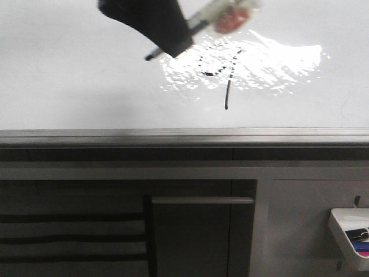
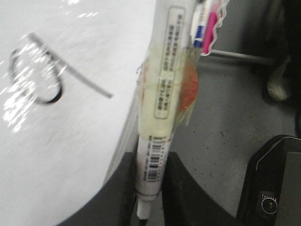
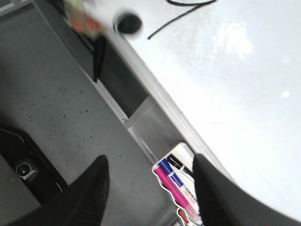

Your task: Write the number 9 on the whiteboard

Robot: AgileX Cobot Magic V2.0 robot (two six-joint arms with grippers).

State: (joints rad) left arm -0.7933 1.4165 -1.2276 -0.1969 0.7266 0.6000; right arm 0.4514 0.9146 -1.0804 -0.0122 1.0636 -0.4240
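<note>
Number 9 (image 1: 219,72) sits in black strokes on the whiteboard (image 1: 69,86), inside the bright glare patch, its long tail running toward 6 o'clock in the front view. At about 10 o'clock from it, just beside the loop, the left claw (image 2: 149,188) pinches a taped white marker (image 2: 162,108). The right claw (image 3: 150,188) is spread with nothing between its fingers, above a small white tray (image 3: 176,153) of coloured pens (image 3: 176,190)

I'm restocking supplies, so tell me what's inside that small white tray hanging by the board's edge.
The white tray holds markers: a pink one, a blue-capped one and at least one dark one. The right gripper's fingers cover part of it, so the full count is hidden.
</note>
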